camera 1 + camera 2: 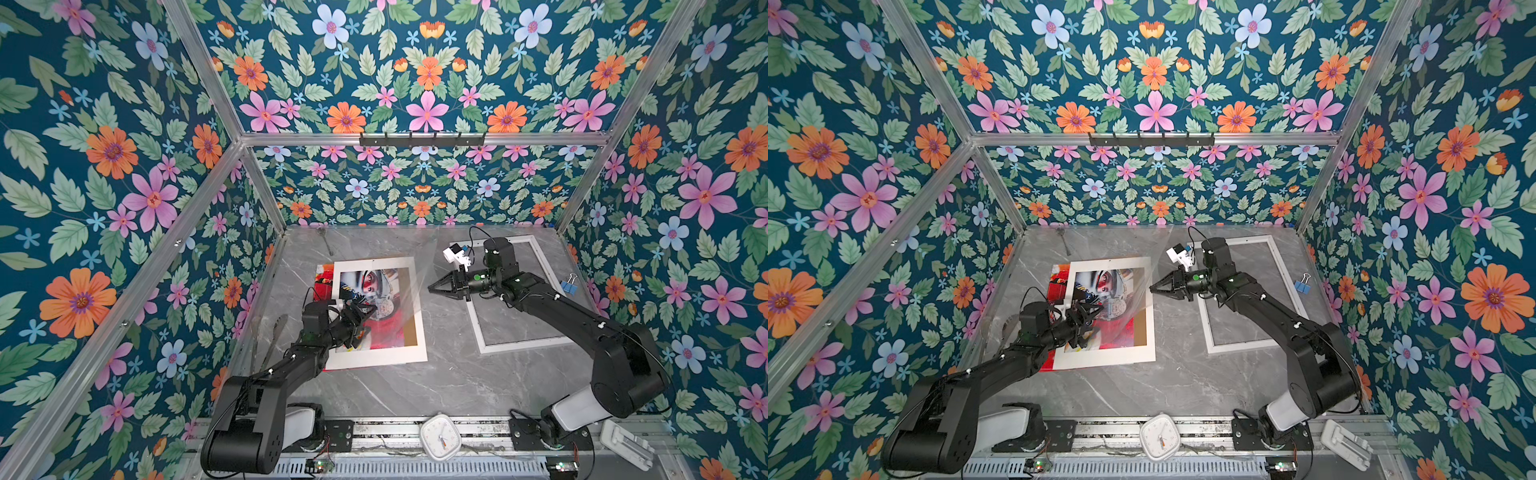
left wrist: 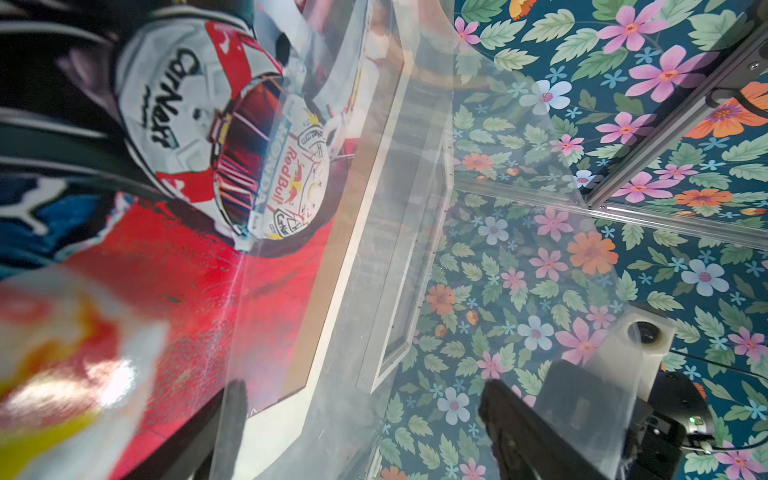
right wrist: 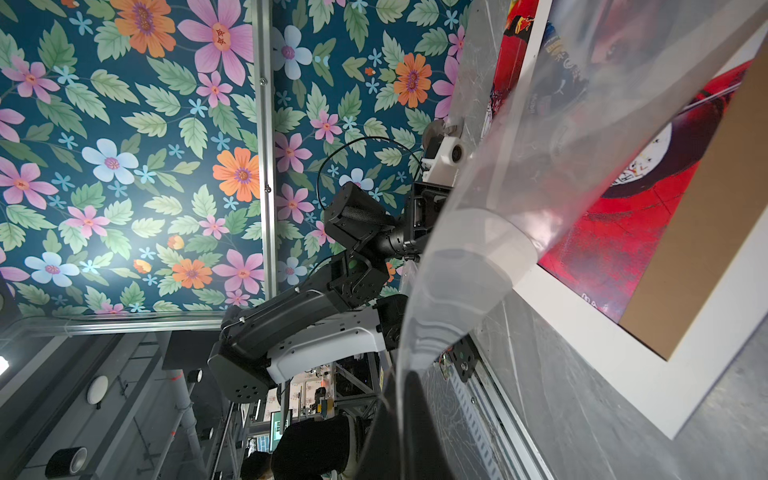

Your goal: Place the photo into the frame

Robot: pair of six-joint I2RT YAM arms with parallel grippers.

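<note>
- Left fingers (image 1: 360,314) stand wide apart, gripping nothing; the photo (image 1: 365,286) lies flat on the surface (image 1: 436,374) just below them, its long axis roughly across their reach.
- Right fingers (image 1: 432,287) are closed on a clear sheet's (image 3: 478,249) edge.
- A white mat board (image 1: 374,357) lies on the photo, in the way.
- The frame (image 1: 528,345) lies behind the right fingers, close by.

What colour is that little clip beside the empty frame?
The clip is blue; clearest in a top view.

The photo (image 1: 365,282) is overlaid by a mat (image 1: 374,357), with the frame (image 1: 528,345) at 3 o'clock. A sheet (image 1: 415,286) is pinched by the right gripper (image 1: 430,287).
</note>
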